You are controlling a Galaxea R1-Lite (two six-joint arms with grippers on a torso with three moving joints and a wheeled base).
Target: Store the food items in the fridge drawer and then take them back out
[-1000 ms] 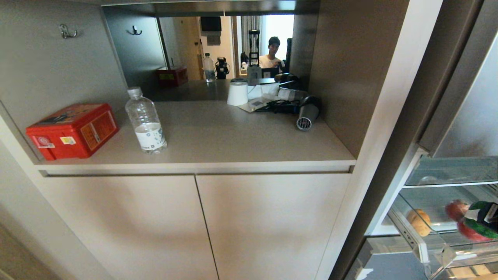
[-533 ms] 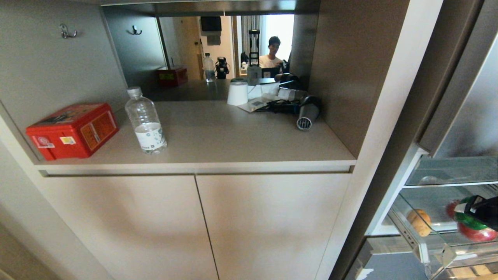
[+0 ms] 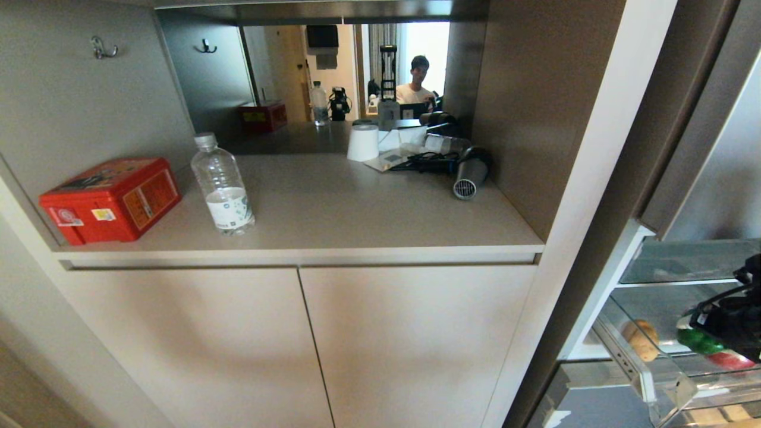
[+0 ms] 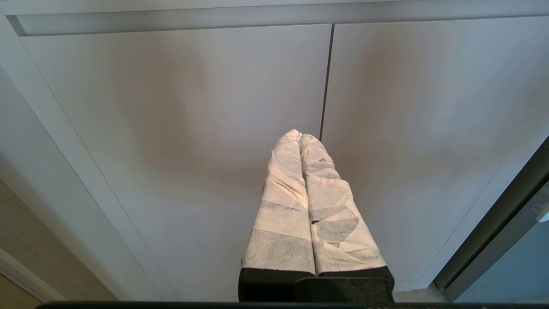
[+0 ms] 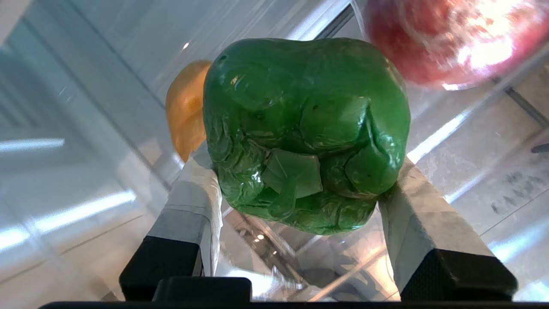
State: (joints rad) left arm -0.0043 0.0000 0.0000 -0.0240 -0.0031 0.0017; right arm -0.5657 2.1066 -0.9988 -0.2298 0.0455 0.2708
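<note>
Green bell pepper (image 5: 305,128) clamped between the taped fingers (image 5: 193,201) of the right gripper (image 5: 300,189), held inside the clear fridge drawer (image 3: 648,380) at lower right. Potato (image 3: 641,340) lies in the drawer just beside it; a red fruit (image 5: 454,38) sits close on the other side. Left gripper (image 4: 300,137) parked before the cabinet doors (image 4: 171,128), jaws pressed together. Water bottle (image 3: 222,185) and red box (image 3: 110,199) on the counter.

Glossy green pepper (image 5: 304,128) over clear drawer (image 3: 654,389); tan potato (image 3: 641,340) apparently inside, near front.
</note>
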